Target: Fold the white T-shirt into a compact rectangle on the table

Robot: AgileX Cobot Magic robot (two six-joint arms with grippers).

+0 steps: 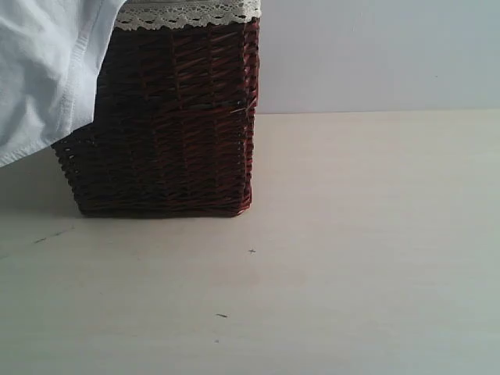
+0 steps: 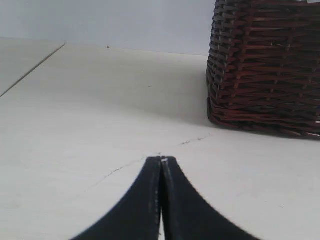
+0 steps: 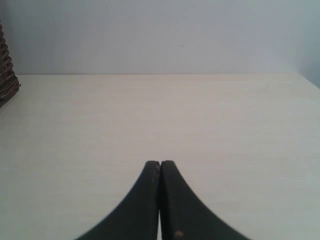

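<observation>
While the white T-shirt (image 1: 43,70) drapes over the left side of the wicker basket (image 1: 172,125), the left gripper (image 2: 161,160) and right gripper (image 3: 160,163) hover over the table (image 1: 375,258), fingers closed together, holding nothing. Opening the left one before reaching for the hanging hem looks wisest.

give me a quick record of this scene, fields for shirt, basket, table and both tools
table: pale, a few dark specks
basket: dark wicker, stands on the table, lace trim at its rim
white T-shirt: hangs down over the basket's upper corner, not laid out yet
left tool: shut, empty, low over the table near the basket
right tool: shut, empty, over the table
</observation>
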